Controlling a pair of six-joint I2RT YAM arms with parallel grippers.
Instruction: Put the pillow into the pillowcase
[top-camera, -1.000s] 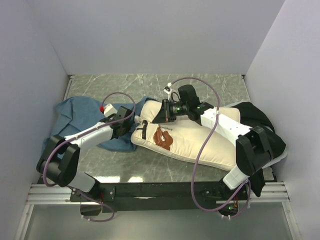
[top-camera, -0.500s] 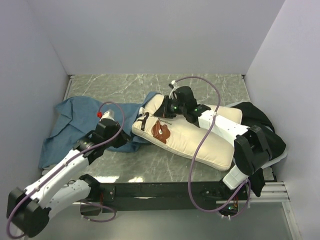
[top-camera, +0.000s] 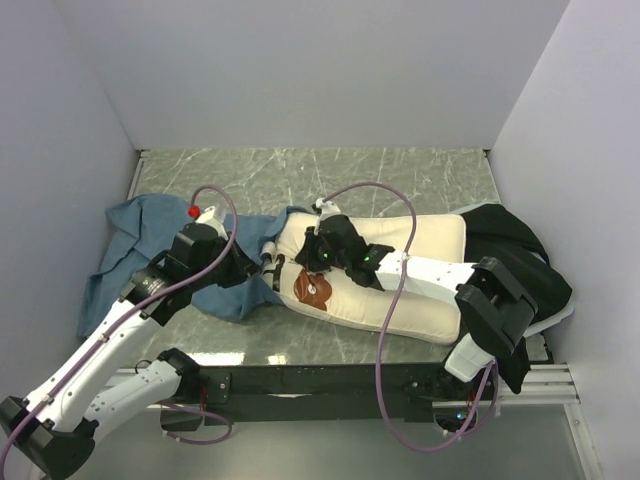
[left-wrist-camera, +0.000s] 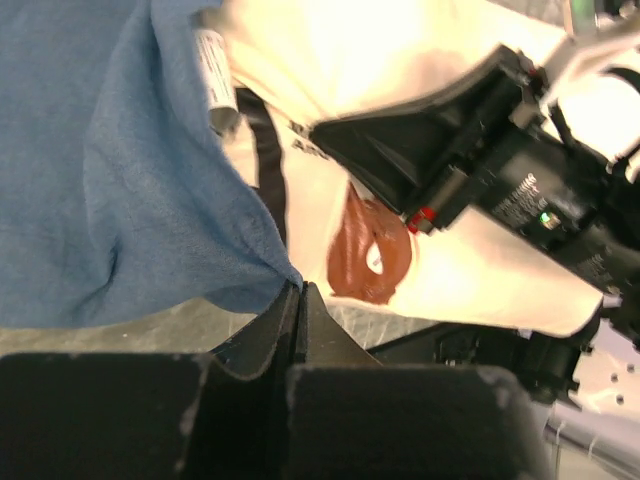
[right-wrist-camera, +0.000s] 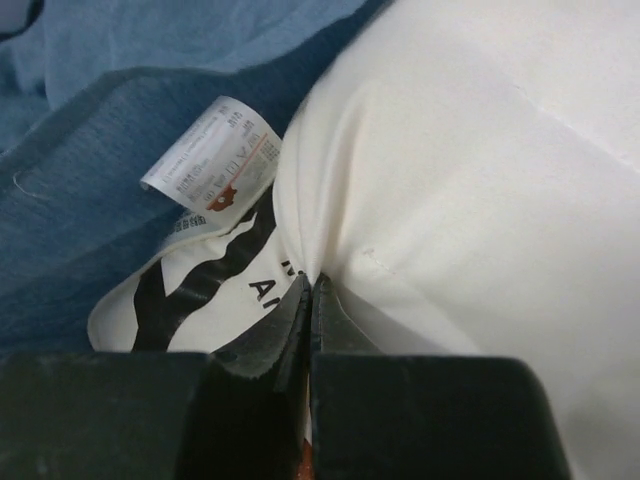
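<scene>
Since a second ago the left arm has swung out and now reaches in from the near left corner, and the right arm has come down lower. The bear face (top-camera: 312, 288) sits closer to the blue cloth than before.

The left hand (top-camera: 262, 268) has its fingers pressed together on the lower hem of the dusty-blue pillowcase (top-camera: 150, 235). In the left wrist view the cloth (left-wrist-camera: 120, 180) draws to a point right at the tips (left-wrist-camera: 300, 290).

The right hand (top-camera: 318, 248) is clamped on the pillow's left end. The right wrist view shows the cream cover puckered into the closed tips (right-wrist-camera: 310, 285), just beside the white care tag (right-wrist-camera: 210, 160).

The pillow lies across the marbled counter (top-camera: 300, 175). Its left end touches the pillowcase opening and is partly overlapped by it; most of the pillow is outside. The pillowcase lies rumpled on the left. A black fabric bundle (top-camera: 510, 240) lies at the right, against the pillow's far end.
</scene>
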